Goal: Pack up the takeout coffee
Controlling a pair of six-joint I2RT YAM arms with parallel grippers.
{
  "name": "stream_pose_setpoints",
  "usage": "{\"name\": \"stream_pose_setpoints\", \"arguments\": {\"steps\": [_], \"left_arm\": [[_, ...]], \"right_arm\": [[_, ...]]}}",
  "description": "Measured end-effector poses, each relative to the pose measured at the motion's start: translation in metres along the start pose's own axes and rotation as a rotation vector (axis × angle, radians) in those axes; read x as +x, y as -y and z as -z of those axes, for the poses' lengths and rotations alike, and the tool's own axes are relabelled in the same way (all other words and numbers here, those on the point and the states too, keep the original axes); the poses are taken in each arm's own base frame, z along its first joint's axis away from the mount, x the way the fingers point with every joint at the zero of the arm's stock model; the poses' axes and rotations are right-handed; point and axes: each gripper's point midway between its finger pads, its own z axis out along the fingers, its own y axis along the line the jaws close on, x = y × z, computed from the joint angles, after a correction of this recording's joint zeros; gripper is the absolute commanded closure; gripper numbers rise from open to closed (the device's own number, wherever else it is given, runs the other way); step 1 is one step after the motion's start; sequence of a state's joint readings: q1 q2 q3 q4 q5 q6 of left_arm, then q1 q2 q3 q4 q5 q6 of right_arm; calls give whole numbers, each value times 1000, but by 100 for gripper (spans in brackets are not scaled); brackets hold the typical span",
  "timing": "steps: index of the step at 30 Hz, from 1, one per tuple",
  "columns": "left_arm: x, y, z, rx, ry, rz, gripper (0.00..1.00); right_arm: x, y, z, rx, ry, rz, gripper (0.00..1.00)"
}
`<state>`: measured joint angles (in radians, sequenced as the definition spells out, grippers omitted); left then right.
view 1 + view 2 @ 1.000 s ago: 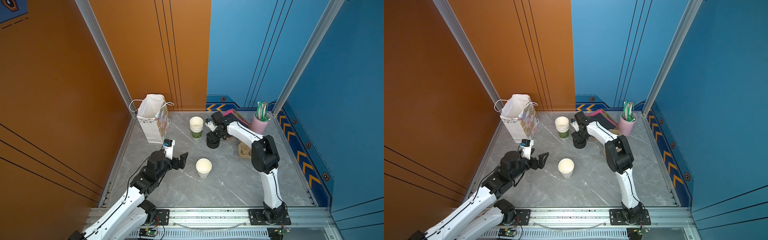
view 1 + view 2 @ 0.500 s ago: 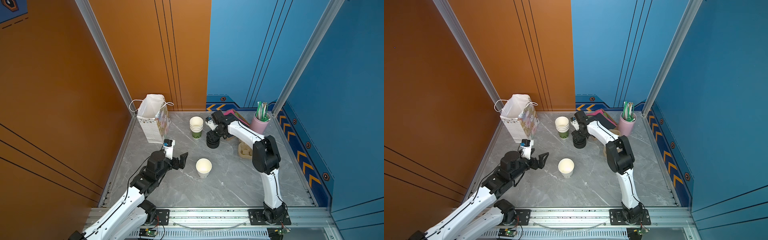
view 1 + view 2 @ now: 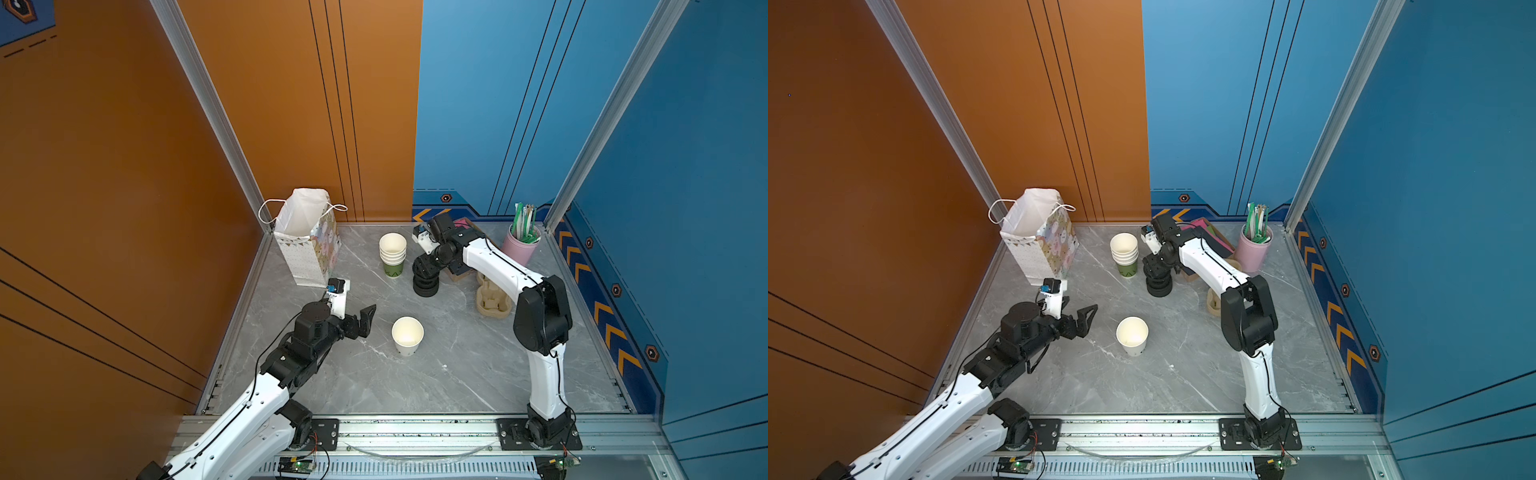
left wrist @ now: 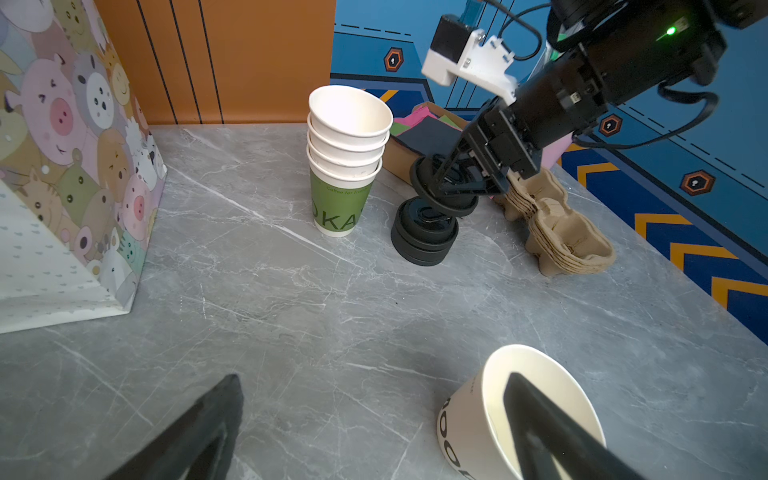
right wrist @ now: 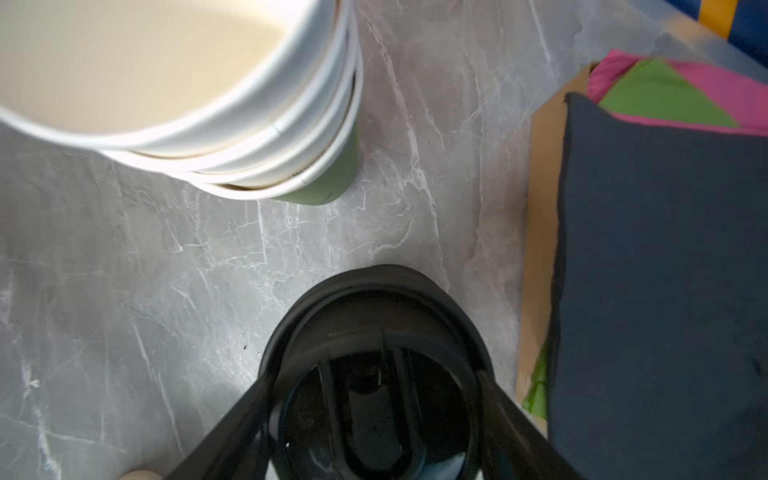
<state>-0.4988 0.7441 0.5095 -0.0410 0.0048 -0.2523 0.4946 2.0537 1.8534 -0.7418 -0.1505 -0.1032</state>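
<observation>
The takeout coffee's white paper cup stands upright with no lid on it in the middle of the grey table. My left gripper hangs open just left of it, holding nothing; in the left wrist view one finger crosses in front of the cup's mouth. My right gripper is shut on a black lid. That lid is tilted just above the pile of black lids.
A patterned paper bag stands open at the back left. A stack of lidless cups, green one lowest, is beside the lids. Brown pulp cup carriers, a box of napkins and a pink straw holder sit at the back right.
My right gripper's fingers have drawn in slightly around the top black lid. The left arm and the white cup have not moved.
</observation>
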Motion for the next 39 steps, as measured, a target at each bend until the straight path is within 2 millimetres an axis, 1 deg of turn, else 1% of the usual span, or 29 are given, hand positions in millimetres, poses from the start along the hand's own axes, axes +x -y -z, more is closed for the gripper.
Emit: {"name": "stream_pose_setpoints", "arguments": {"steps": [2,6,8,11,14,19,22,24,27,33,39], "left_arm": [[0,0,0,0,0,0,2],[0,0,-1,0,0,0,2],[-1,0,-1,1,3,0,2],[-2,0,-1,2,7,0,2],[-2,0,-2,2,6,0,2],[0,0,-5,0,0,0,2],[0,0,-5,0,-1,0,2],[0,0,-5,0,-1,0,2],[0,0,-5,0,0,2,2],[0,0,-5,0,1,10,2],[0,0,-5,0,1,18,2]], "right_arm": [[-10,-4,23,-5,47,5,30],[-21,-17,65,-13,127,27,30],[-19,-28,81,-25,144,44,30],[-9,-51,93,-56,136,76,30],[8,-75,97,-91,106,113,30],[42,-120,105,-151,54,182,30],[57,-143,112,-183,38,215,30],[64,-152,114,-197,30,227,30],[75,-160,112,-201,9,235,30],[96,-170,101,-201,-46,248,30],[108,-169,94,-184,-77,246,30]]}}
